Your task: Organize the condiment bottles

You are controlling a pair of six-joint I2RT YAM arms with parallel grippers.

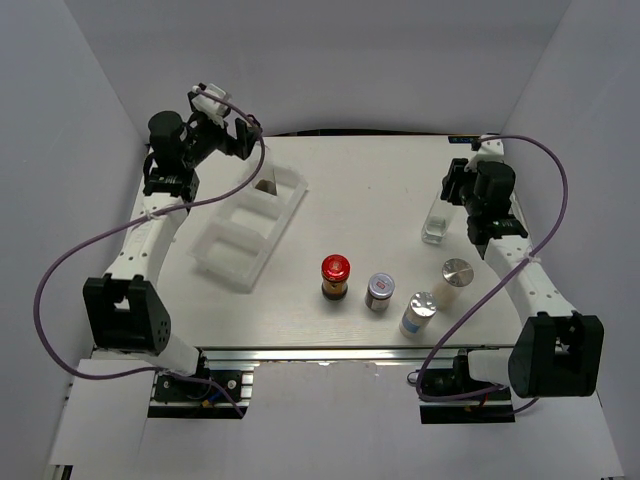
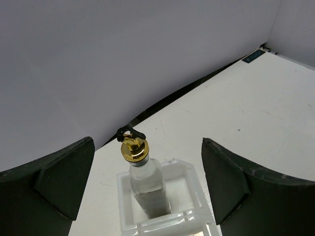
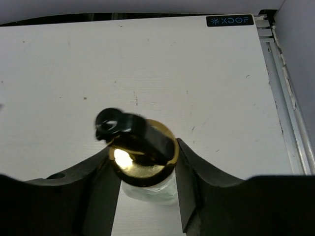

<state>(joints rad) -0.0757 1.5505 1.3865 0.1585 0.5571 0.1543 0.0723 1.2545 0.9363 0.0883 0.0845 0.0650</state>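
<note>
Right gripper (image 3: 142, 156): jaws pinched on the gold pourer collar of the standing bottle (image 3: 147, 191), near the right edge of the bench (image 1: 380, 170), far half. Grip sits high on the neck, so I judge: lift straight, slowly, keep it plumb. Left gripper (image 2: 147, 162): jaws wide, holding nothing, above the racked bottle (image 2: 147, 189) in the far compartment of the stepped tray (image 2: 193, 189), far-left. Red-capped jar (image 1: 335, 277), silver-lidded jar (image 1: 380, 291), shakers (image 1: 456, 275) stand toward the near edge.

Dark sticker (image 3: 230, 20) on far right corner of counter (image 3: 197, 73), right wrist view: blue letters "XDOF" after small star-like mark. Same sticker in left wrist view (image 2: 254, 55): too small to read. Labels on red-capped jar (image 1: 335, 287) and silver-lidded jar (image 1: 378, 294), top view: print too small to read.
</note>
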